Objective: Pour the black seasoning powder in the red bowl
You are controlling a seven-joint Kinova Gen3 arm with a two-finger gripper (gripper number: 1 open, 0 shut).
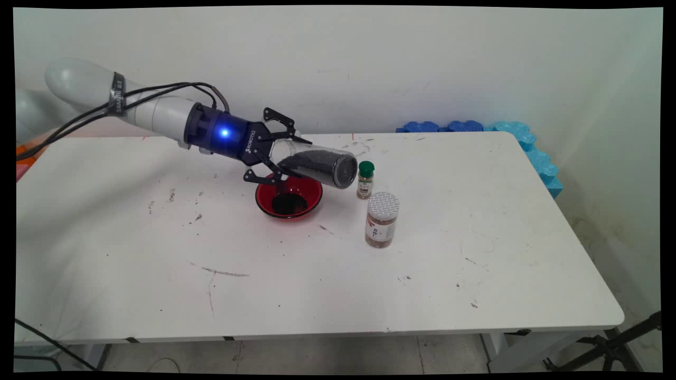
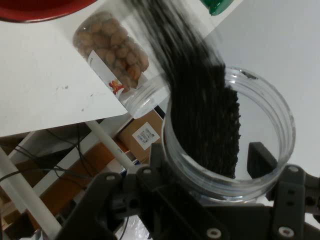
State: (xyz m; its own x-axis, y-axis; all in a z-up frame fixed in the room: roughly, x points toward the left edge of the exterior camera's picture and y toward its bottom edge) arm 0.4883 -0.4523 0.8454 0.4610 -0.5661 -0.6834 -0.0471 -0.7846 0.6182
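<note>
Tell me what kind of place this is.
Probably a robotics lab or test room, not a kitchen. A bare, scuffed white table stands against a plain wall, blue foam pieces are stacked behind it, and the gripper holds a clear jar of dark grains above a red bowl.

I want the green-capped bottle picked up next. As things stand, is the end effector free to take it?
Probably not yet: the end effector is shut on a clear jar of black grains above the red bowl. The green-capped bottle itself stands unobstructed nearby.
</note>
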